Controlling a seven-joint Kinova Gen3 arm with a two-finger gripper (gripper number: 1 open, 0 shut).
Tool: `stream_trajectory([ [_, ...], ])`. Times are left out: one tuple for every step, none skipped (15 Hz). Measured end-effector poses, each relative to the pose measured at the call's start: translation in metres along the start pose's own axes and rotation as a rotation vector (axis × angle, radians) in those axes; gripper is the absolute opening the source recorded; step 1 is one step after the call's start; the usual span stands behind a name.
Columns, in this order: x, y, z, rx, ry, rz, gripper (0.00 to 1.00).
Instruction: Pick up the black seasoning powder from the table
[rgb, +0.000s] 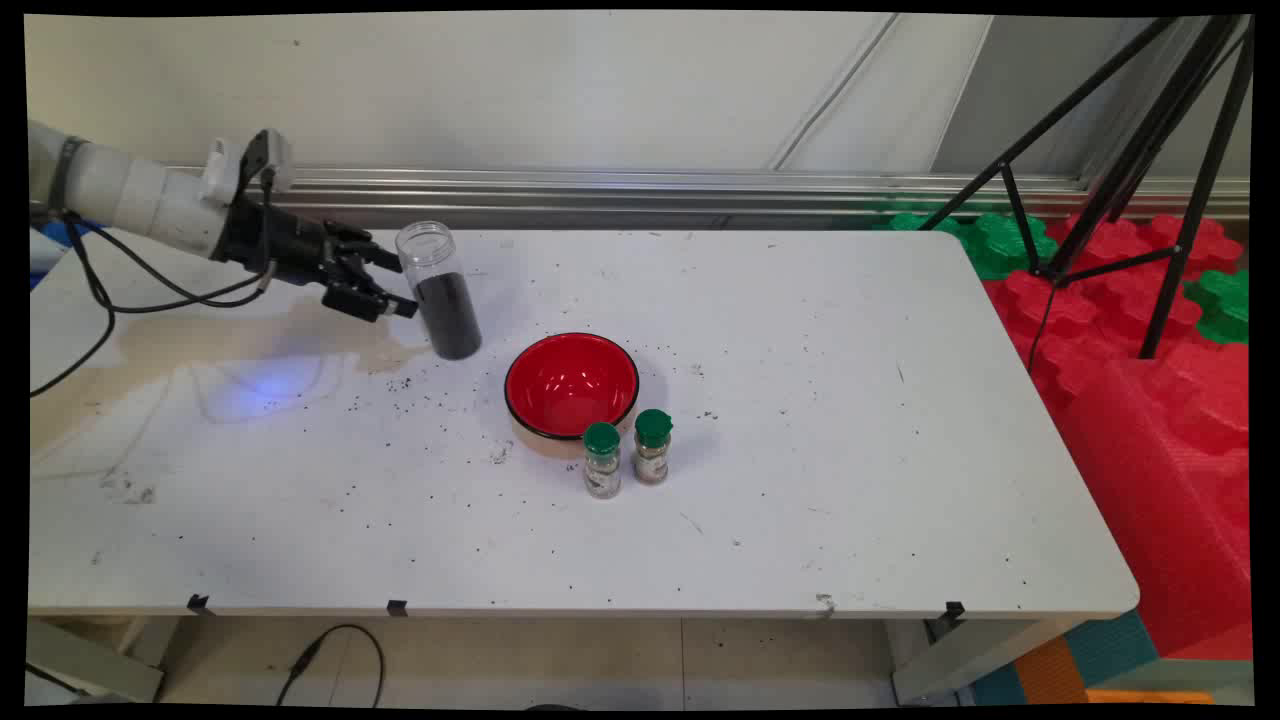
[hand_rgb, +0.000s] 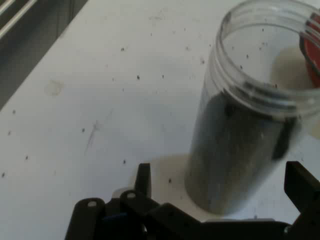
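Standing spread wide, the black two-finger gripper (rgb: 397, 285), jaws just short of a lidless clear plastic jar (rgb: 440, 292) half full of dark grains. Right of that jar, a red bowl (rgb: 571, 385) and two green-capped spice bottles (rgb: 627, 455).

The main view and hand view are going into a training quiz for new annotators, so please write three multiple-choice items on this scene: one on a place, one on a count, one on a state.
1. Where do the green-capped shakers stand?
A. in front of the red bowl
B. inside the bowl
C. at the table's far right corner

2. How many green-capped shakers are there?
A. one
B. two
C. four

3. In what state is the clear jar by the pincer?
A. capped and empty
B. lying on its side
C. uncapped, partly filled with dark grains

Answers:
1 A: the shakers stand on the near side of the red bowl.
2 B: two green caps show side by side.
3 C: the clear jar has an open mouth and dark fill, next to the pincer.
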Motion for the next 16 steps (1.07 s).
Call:
stream_trajectory([
  [0.0,-0.001,0.005,-0.003,0.017,0.005,1.0],
  [0.0,-0.001,0.01,-0.007,0.033,0.01,1.0],
  [0.0,-0.001,0.013,-0.012,0.047,0.015,1.0],
  [0.0,-0.001,0.016,-0.015,0.056,0.018,1.0],
  [-0.001,-0.001,0.02,-0.022,0.071,0.023,1.0],
  [-0.002,-0.001,0.022,-0.027,0.084,0.028,1.0],
  [-0.003,-0.001,0.025,-0.033,0.097,0.033,1.0],
  [-0.005,-0.001,0.028,-0.04,0.11,0.038,1.0],
  [-0.007,-0.001,0.03,-0.045,0.12,0.043,1.0],
  [-0.009,-0.001,0.032,-0.05,0.131,0.048,1.0],
  [-0.011,-0.001,0.034,-0.055,0.141,0.053,1.0],
  [-0.012,-0.001,0.036,-0.058,0.151,0.058,1.0],
  [-0.014,-0.001,0.038,-0.061,0.162,0.062,1.0],
  [-0.016,-0.001,0.039,-0.063,0.174,0.067,1.0],
  [-0.018,-0.001,0.041,-0.064,0.184,0.07,1.0],
  [-0.02,-0.001,0.042,-0.063,0.196,0.072,1.0],
])
